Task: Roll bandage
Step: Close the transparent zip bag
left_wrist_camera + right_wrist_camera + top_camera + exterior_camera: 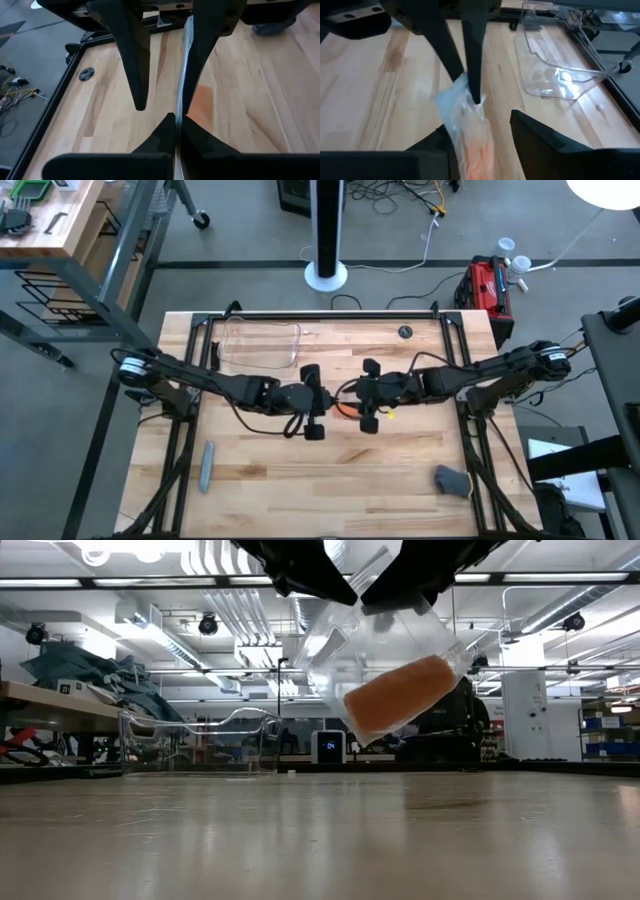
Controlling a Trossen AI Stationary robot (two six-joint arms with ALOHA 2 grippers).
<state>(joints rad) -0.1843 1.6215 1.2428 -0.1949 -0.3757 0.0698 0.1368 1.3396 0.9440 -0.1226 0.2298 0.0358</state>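
Observation:
The bandage [400, 695] is a stubby orange roll inside a crinkled clear plastic wrap [345, 640]. It hangs in the air over the middle of the table. My left gripper [177, 125] reaches in from the table's left and is shut on the wrap. My right gripper [477, 122] faces it from the table's right and is open. Its fingers stand on either side of the wrapped roll [475, 150]. One right finger [200, 60] lies close along the plastic; whether it touches, I cannot tell. From above, only a spot of orange [345, 409] shows between the two grippers. My left gripper pinches a thin edge of the clear wrap [179, 107] between its two fingers, at the wrap's upper end. The fingers slant down from the table's left. The wrapped roll hangs tilted below them, clear of the table.
A clear plastic tray [262, 340] stands at the far left of the table and a small black disc [404, 332] lies far right. A grey bar [207, 465] lies near left. A dark grey lump [452, 480] sits near right.

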